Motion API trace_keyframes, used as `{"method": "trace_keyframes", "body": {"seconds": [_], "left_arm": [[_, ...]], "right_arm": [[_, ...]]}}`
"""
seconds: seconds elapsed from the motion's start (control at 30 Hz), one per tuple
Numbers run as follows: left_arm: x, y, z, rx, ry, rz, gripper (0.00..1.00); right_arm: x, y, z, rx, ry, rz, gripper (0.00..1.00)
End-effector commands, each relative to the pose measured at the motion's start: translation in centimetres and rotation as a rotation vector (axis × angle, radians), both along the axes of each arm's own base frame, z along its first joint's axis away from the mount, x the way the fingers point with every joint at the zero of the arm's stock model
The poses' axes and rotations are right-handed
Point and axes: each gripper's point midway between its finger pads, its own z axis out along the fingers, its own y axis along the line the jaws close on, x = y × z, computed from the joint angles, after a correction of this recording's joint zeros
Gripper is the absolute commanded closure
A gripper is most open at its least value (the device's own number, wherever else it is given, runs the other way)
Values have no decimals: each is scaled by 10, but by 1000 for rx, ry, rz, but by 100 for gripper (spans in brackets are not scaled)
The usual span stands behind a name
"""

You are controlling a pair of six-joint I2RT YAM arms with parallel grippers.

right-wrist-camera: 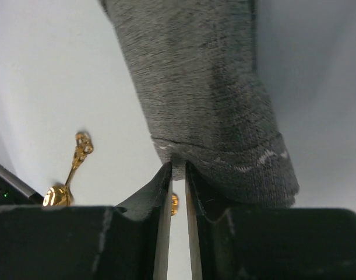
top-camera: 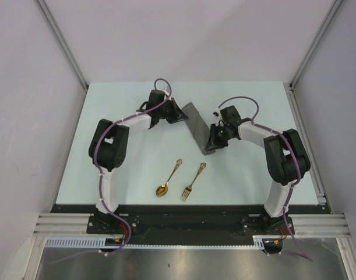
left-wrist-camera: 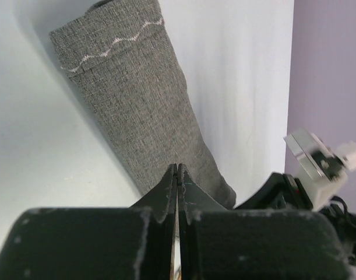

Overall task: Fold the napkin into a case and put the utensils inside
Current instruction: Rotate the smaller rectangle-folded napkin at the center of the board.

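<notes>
My left claw [top-camera: 176, 115] is clenched, its fingers pressed flat together right at the far end of the napkin [top-camera: 196, 125]. Whether any cloth is caught between them I cannot tell. My right claw [top-camera: 212, 143] is drawn almost closed, with a thin slit left between its fingers. Its tips sit at the napkin's stitched near end, and I cannot tell if they pinch it.

The napkin is folded into a narrow dark grey strip. It lies slantwise in the middle of the table [top-camera: 125, 116], closer to the far edge, running from far-left to near-right between my two claws.

The spoon [top-camera: 169, 178] and fork [top-camera: 193, 182], both gold, lie side by side without touching, close to the near edge, the fork's handle ending just short of the napkin. Their handles point toward the far-right corner. My elbows bulk out toward the left and right edges, trailing purple cables [top-camera: 160, 84].

The table is pale and matte. Plain lilac walls [top-camera: 195, 35] and metal posts [top-camera: 61, 41] close it in, with a metal rail [top-camera: 189, 224] along the near edge.
</notes>
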Motion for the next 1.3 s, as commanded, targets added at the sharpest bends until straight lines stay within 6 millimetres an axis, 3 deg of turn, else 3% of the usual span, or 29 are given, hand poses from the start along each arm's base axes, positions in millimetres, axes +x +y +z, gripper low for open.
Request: {"method": "trace_keyframes", "body": {"seconds": [0.0, 0.1, 0.13, 0.23, 0.37, 0.43, 0.6, 0.67, 0.8, 1.07, 1.17, 1.23, 1.27], "left_arm": [[-8, -7, 56, -92, -80, -31, 100], [-17, -5, 73, -106, -96, -38, 100], [-21, -4, 89, -117, -122, -40, 100], [-30, 2, 100, -117, -133, -43, 100], [-36, 19, 125, -116, -178, -12, 100], [-34, 27, 131, -117, -190, 13, 100], [-31, 37, 152, -121, -229, 58, 98], [-32, 39, 152, -110, -233, 66, 97], [-36, 40, 151, -106, -258, 51, 89], [-27, 39, 138, -100, -256, 45, 87], [-21, 35, 134, -103, -250, 38, 86], [-13, 30, 139, -100, -277, 16, 84], [-6, 27, 130, -88, -279, 9, 81]], "right_arm": [[21, -21, -6, -21, -57, -30, 81], [22, -33, -11, -86, -54, -34, 81], [21, -35, -9, -96, -59, -36, 80], [19, -28, 12, -108, -101, -26, 77], [22, 4, 54, -106, -192, -1, 67], [20, 30, 58, -56, -195, 0, 61], [31, 68, 40, 21, -168, -95, 62], [31, 73, 21, -38, -173, -101, 64], [26, 54, -3, -125, -169, -145, 67], [6, -24, -36, -259, -155, -288, 69], [19, -61, -41, -296, -146, -390, 69], [37, -90, -41, -315, -157, -461, 68], [52, -100, -36, -321, -175, -495, 68]]}}
